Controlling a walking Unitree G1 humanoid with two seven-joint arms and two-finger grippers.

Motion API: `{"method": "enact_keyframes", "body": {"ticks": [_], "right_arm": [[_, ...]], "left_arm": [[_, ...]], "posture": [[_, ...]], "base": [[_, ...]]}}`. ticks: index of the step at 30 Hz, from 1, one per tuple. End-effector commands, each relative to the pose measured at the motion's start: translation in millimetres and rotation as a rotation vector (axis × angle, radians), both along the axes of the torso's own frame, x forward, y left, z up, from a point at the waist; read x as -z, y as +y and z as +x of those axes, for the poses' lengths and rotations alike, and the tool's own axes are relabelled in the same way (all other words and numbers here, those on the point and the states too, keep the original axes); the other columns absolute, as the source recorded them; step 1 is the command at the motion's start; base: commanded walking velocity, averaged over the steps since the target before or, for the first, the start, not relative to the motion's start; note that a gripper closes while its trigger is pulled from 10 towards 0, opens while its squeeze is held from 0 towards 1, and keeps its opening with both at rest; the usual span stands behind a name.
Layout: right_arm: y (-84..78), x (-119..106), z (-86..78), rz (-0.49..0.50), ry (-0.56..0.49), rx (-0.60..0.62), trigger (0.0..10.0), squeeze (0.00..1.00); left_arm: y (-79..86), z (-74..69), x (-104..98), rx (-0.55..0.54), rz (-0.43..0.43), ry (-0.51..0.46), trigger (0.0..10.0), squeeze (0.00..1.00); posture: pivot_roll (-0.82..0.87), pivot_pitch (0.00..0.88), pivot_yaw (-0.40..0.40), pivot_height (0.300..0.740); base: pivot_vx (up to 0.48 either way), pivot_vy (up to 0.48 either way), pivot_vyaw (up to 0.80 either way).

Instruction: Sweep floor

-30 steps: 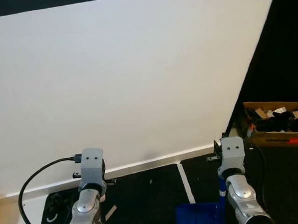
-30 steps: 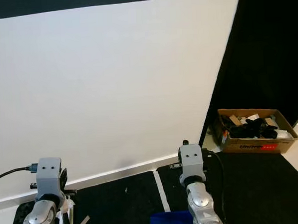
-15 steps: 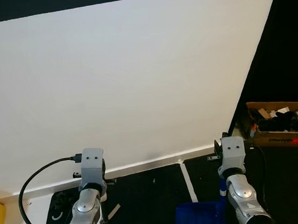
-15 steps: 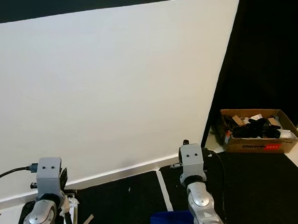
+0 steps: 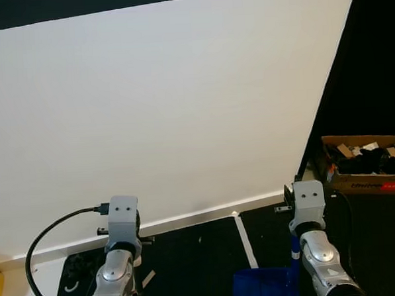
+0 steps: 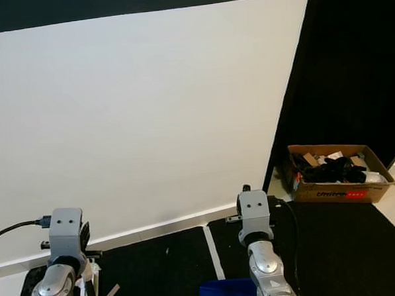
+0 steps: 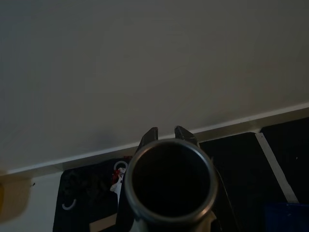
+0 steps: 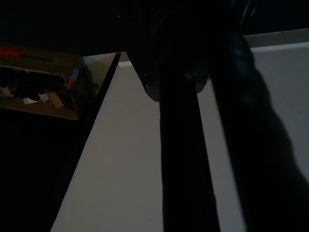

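Left eye view: big white wall [image 5: 169,110] ahead, pale skirting along its base, black floor mats [image 5: 197,261] below w/ a white strip between them.
Left arm [image 5: 117,258]: raised at lower left, black cable looping off the wrist.
Left gripper [image 7: 166,137]: wrist view, fingers closed around a dark round tube [image 7: 169,183], seen end-on, tips just past its rim; prob. the broom handle, can't confirm.
Right arm [image 5: 315,241]: raised at lower right.
Right gripper: wrist view too dark, dark shaft crosses frame; open/closed can't tell.
Dustpan [image 5: 264,285]: blue, at bottom edge just beside right arm.
Debris: small scraps [image 5: 148,278] on mat near left arm.
Box [image 5: 366,172]: cardboard, far right on floor, dark items inside.
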State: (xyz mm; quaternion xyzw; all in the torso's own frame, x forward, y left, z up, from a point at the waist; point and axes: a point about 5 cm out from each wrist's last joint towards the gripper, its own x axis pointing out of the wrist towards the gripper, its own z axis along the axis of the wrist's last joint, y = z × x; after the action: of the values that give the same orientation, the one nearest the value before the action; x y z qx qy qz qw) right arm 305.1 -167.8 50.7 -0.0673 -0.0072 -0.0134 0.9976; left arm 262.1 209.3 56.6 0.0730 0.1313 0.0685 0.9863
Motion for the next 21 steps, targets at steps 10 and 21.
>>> {"method": "enact_keyframes", "body": {"ticks": [10,21], "right_arm": [[0.5,-1.4,0.7,0.004,-0.008,0.002,10.0,0.00],[0.0,-1.2,0.3,0.004,-0.007,0.003,10.0,0.00]], "left_arm": [[-2.0,1.1,-5.6,0.036,0.040,-0.029,10.0,0.00],[0.8,0.2,-4.0,0.014,0.038,-0.020,10.0,0.00]], "posture": [[0.08,0.048,0.064,0.740],[0.08,0.050,0.063,0.740]], "base": [[0.000,-0.268,0.00],[0.000,-0.154,0.00]]}}
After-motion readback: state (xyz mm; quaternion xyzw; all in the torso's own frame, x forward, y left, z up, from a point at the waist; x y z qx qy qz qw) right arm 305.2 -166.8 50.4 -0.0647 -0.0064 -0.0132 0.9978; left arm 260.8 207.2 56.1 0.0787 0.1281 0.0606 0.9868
